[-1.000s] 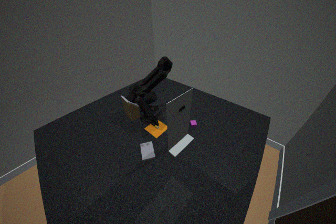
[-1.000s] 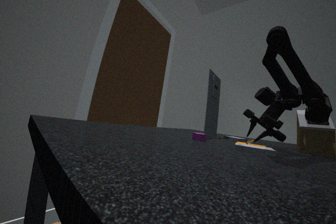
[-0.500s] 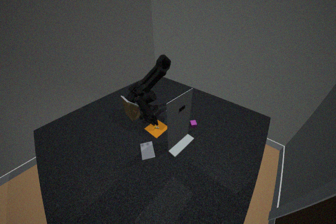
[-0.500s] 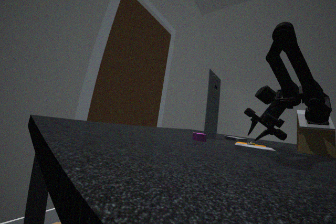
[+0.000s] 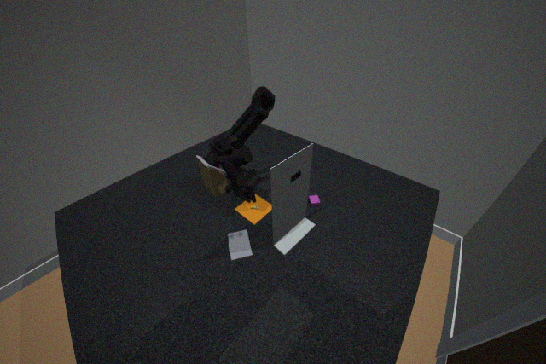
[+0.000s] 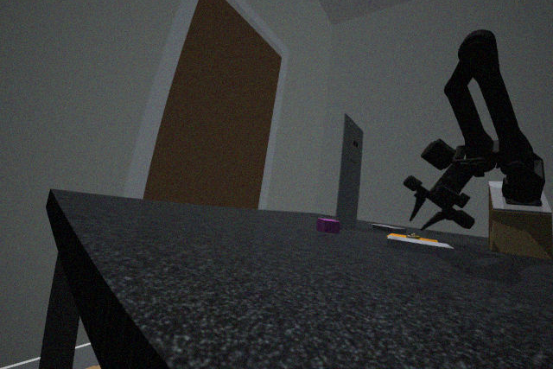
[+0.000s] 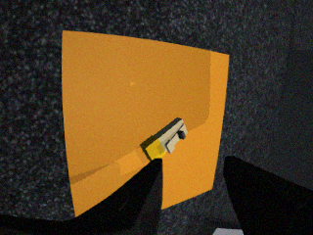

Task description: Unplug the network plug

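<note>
The plug (image 7: 165, 140) (image 5: 254, 207) (image 6: 413, 236), yellow at one end and pale grey at the other with a small dark tab, lies on its side on the orange marked square (image 7: 132, 83) (image 5: 254, 218) (image 6: 435, 240). It lies wholly inside the square's edges. My gripper (image 7: 193, 165) (image 6: 416, 225) is open and empty, its fingertips a little above the plug and the square. In the wrist view the plug lies beyond the fingertips, nearer the left finger. The upright panel (image 5: 287, 205) (image 6: 349, 177) stands beside the square, with a dark opening high on it.
A magenta block (image 5: 314, 199) (image 6: 327, 225) stands on the table past the panel. A pale plate (image 5: 240, 245) lies on the table near the square. A white strip (image 5: 294, 236) lies at the panel's foot. The arm's base stands on a wooden block (image 5: 213, 178) (image 6: 518, 231).
</note>
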{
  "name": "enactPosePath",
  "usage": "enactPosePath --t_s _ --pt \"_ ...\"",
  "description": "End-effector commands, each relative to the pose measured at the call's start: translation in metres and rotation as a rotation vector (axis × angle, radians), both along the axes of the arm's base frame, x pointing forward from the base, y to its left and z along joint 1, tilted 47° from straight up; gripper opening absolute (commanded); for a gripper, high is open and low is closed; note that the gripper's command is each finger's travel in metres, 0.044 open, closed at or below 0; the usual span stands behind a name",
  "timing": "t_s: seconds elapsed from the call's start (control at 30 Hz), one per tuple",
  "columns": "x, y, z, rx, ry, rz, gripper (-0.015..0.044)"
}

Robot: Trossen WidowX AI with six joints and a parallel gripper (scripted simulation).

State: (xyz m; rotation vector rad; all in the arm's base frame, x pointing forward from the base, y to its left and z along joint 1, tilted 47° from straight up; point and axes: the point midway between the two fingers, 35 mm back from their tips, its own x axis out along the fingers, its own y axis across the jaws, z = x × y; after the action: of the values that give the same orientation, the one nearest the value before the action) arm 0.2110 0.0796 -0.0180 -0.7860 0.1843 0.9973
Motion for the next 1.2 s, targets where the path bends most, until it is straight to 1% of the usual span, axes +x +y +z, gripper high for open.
enactPosePath --t_s 0.0,1.17 --pt "-0.001 -0.002 0.002 0.001 -0.009 0.002 0.0156" --pt "0.003 -0.019 0.003 -0.022 0.004 0.007 0.0156"
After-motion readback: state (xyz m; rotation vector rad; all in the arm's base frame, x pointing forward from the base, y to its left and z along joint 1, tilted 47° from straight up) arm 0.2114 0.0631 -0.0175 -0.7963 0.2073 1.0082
